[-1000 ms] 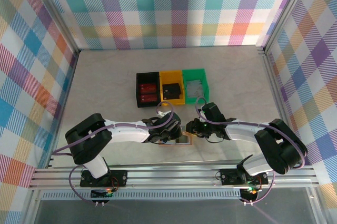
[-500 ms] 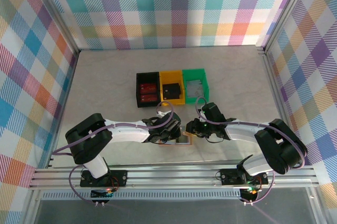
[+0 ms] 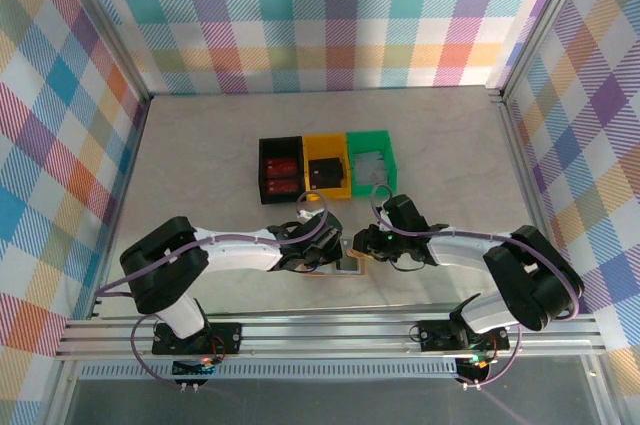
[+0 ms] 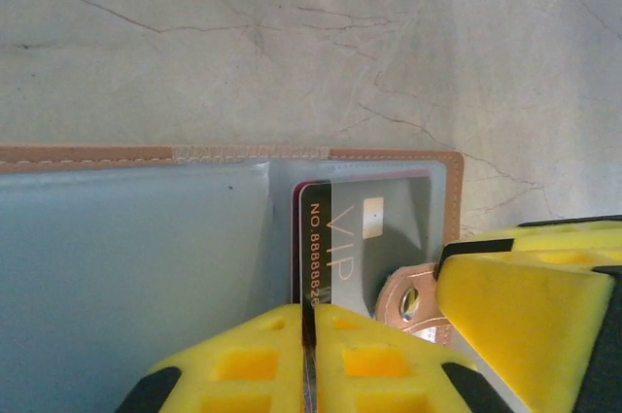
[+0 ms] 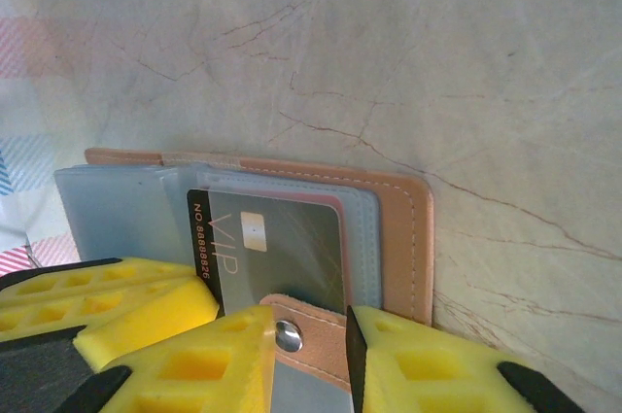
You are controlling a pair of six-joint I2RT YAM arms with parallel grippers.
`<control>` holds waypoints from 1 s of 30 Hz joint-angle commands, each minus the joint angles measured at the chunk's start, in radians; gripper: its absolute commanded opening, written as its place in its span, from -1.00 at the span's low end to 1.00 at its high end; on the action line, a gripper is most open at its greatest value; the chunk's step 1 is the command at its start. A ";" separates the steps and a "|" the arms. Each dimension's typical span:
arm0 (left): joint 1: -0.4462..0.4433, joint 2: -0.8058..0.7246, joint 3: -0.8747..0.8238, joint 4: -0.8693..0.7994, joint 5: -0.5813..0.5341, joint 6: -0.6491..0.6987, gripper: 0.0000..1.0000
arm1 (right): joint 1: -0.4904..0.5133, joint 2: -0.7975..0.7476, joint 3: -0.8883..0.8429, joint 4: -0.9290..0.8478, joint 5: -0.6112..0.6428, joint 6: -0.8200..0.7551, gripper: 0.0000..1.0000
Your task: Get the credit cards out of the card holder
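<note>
The tan leather card holder [image 3: 346, 267] lies open near the table's front edge, its pale blue-grey pockets [image 4: 126, 267] facing up. A black card marked VIP [image 4: 374, 233] sticks partway out of a pocket, and a reddish card edge [image 5: 335, 201] shows behind it. My left gripper [image 4: 309, 321] is shut on the black card's edge [image 5: 292, 238]. My right gripper [image 5: 311, 340] is part open around the snap tab [image 5: 326, 321] at the card holder's leather edge [image 5: 403, 238]. In the top view, the left gripper [image 3: 325, 257] and right gripper [image 3: 362, 247] meet over the holder.
Three small bins stand in a row behind the arms. The black bin [image 3: 262, 170] holds red cards, the yellow bin [image 3: 326, 190] a dark card, and the green bin [image 3: 390, 160] a grey one. Bare marbled tabletop [image 4: 292, 44] surrounds the holder.
The left arm's elbow has eased slightly leftward. Both grippers stay at the card holder.
</note>
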 commanded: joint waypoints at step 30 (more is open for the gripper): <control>0.019 -0.134 -0.070 -0.020 -0.067 0.028 -1.00 | 0.005 0.053 -0.029 -0.015 0.030 0.008 -0.65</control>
